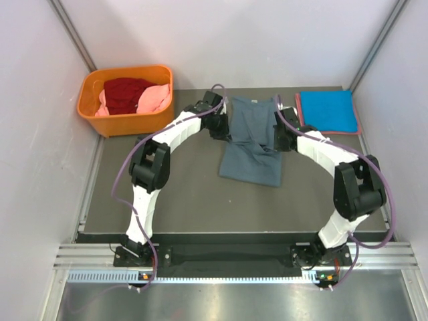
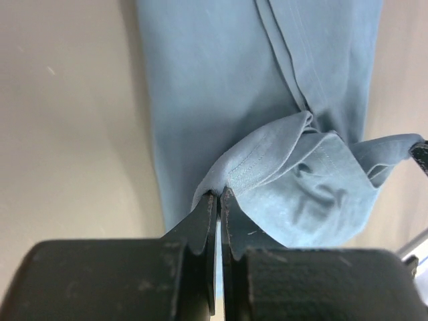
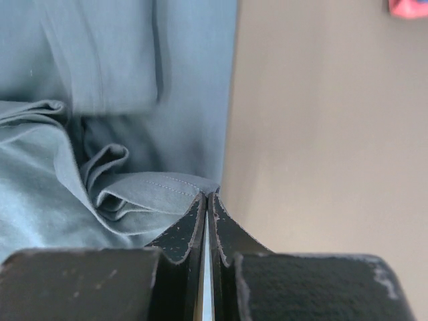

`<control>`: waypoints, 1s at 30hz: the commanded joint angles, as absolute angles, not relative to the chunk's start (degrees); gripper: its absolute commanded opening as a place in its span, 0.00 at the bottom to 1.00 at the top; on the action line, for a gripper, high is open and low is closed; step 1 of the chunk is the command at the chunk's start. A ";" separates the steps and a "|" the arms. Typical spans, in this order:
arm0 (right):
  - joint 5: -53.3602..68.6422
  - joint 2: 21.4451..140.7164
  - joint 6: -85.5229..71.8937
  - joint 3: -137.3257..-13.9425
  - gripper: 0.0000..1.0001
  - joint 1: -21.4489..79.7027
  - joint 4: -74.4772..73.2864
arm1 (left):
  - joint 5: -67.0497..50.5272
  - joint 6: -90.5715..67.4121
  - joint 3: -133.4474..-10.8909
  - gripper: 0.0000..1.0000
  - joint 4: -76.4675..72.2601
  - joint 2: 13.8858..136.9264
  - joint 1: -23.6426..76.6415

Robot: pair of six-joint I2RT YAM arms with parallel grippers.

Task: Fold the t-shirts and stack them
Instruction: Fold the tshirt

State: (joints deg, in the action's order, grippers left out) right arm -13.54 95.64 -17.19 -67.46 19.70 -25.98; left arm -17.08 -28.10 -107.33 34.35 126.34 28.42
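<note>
Two grippers, one shirt, basically. The slate grey-blue t-shirt (image 1: pixel 251 150) lies lengthwise in the middle of the dark surface (image 1: pixel 180 194), and it's bunched up across its middle where both arms meet it. The left gripper (image 2: pixel 219 194) sits at that shirt's left edge with its jaws pressed together on a pinched fold of the cloth, and the left wrist view shows the fabric puckering up from the pinch. The right gripper (image 3: pixel 206 195) is at the shirt's right edge, clamped tight the same way on a stitched hem, with wrinkles piled just beside it. Right of the grey-blue shirt and a bit farther back, a bright blue t-shirt (image 1: pixel 328 110) lies folded flat on top of a salmon-red t-shirt (image 1: pixel 299 110), which only shows as a thin rim along the edges. Well off to the left of the grey-blue shirt, an orange basket (image 1: pixel 127 124) holds a dark red t-shirt (image 1: pixel 127 93) and a pink t-shirt (image 1: pixel 157 99) crumpled in together, the pink one on the side nearer the grey-blue shirt.
</note>
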 commanded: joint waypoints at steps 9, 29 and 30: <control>-9.40 104.41 -12.48 -77.52 0.00 15.82 -24.61 | -18.82 -26.72 -110.74 0.00 25.31 131.04 26.28; -8.00 106.26 -12.66 -79.80 0.00 13.19 -22.76 | -13.46 -26.63 -109.52 0.00 22.15 129.99 25.49; -8.00 106.69 -12.74 -80.07 0.00 13.10 -23.02 | -12.23 -26.54 -109.34 0.00 21.54 129.73 25.49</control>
State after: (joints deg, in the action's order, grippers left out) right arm -7.64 108.29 -13.47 -76.18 14.39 -25.04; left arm -16.23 -27.27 -108.88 26.59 132.29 26.13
